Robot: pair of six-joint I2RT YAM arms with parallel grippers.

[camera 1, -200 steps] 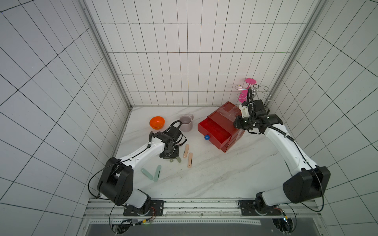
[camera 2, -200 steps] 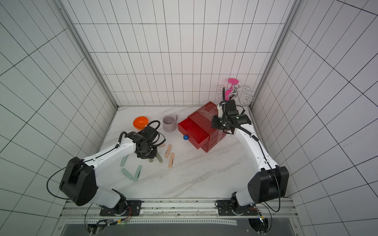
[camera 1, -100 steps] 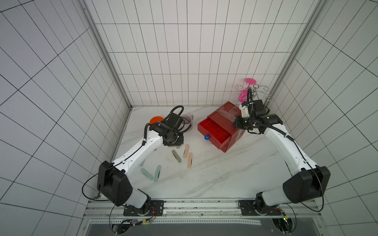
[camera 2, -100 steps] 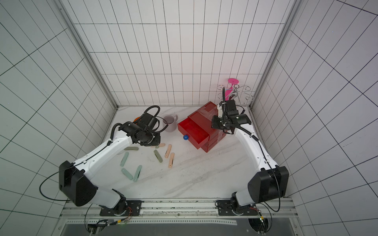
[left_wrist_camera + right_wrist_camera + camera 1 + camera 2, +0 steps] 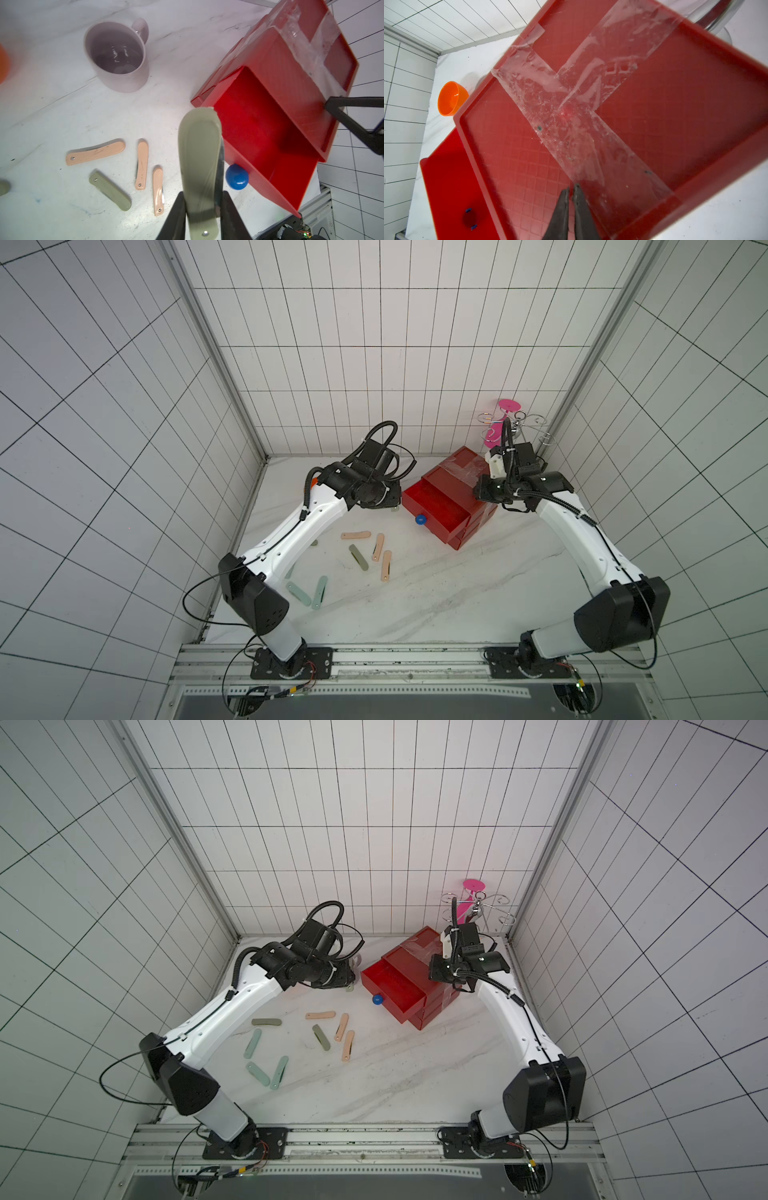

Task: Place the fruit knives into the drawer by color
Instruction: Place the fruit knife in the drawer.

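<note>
Left wrist view: olive-grey fruit knife is clamped by left gripper, just beside the open drawer. Knife is best carried fully over the cavity before release.

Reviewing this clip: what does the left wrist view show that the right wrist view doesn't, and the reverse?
Left wrist only: the left gripper shut on an olive-grey knife, the mauve mug, three peach knives and a second olive-grey knife lying on the table.
Right wrist only: the right gripper, tips together over the crossed tape on top of the red chest, and the orange bowl whole.
Both: the red chest, its top drawer pulled out and empty, and that drawer's blue knob.
</note>
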